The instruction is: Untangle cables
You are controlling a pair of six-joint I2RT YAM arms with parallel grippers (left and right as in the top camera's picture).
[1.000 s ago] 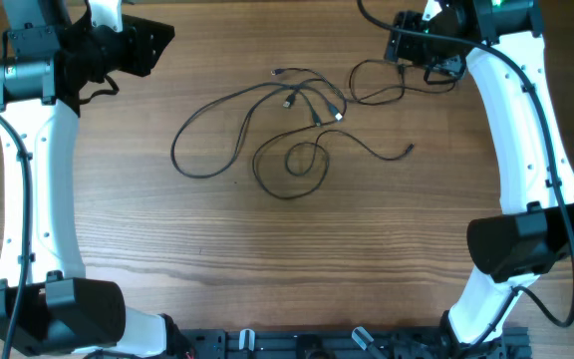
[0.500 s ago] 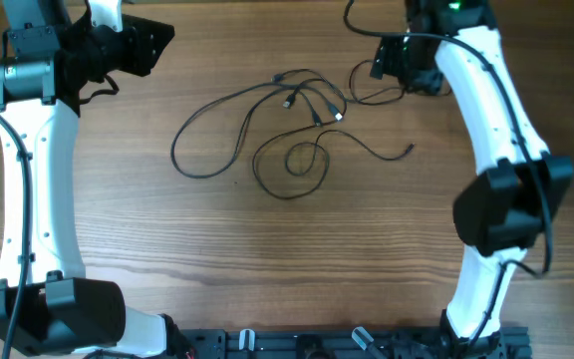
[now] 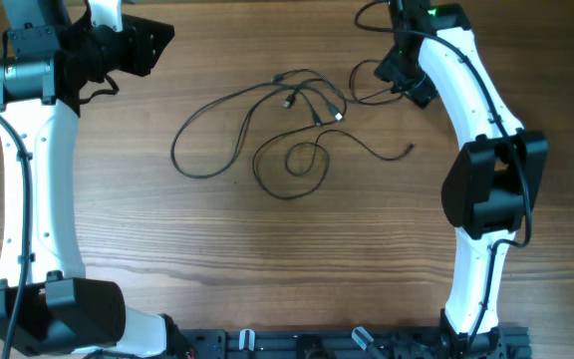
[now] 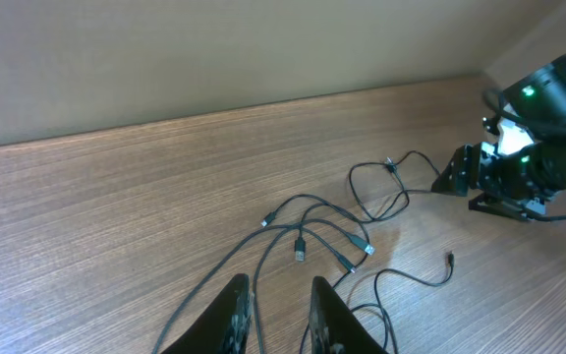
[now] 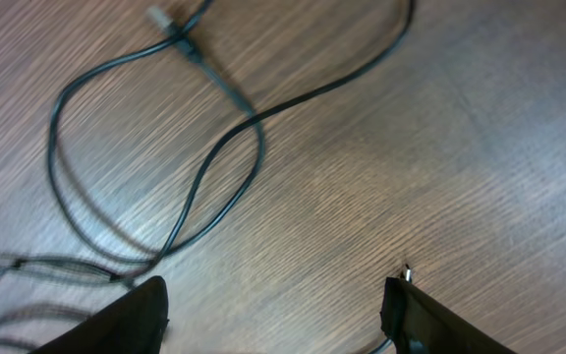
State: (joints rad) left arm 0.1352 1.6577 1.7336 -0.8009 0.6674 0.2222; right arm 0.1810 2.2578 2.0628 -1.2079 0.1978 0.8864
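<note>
Right gripper (image 5: 275, 313) hangs low over the wooden table (image 5: 381, 167), fingers spread wide and empty, with a loop of the cables (image 5: 247, 120) just beyond. Left gripper (image 4: 280, 317), fingers narrowly parted and empty, is raised at the far left. The tangled cables lie between the arms, toward the far edge.

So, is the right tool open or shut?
Open: the right tool shows its fingers wide apart over the table, holding nothing.

cables (image 5: 249, 120) — cut off at top edge | lower-left strands — blurred
</note>
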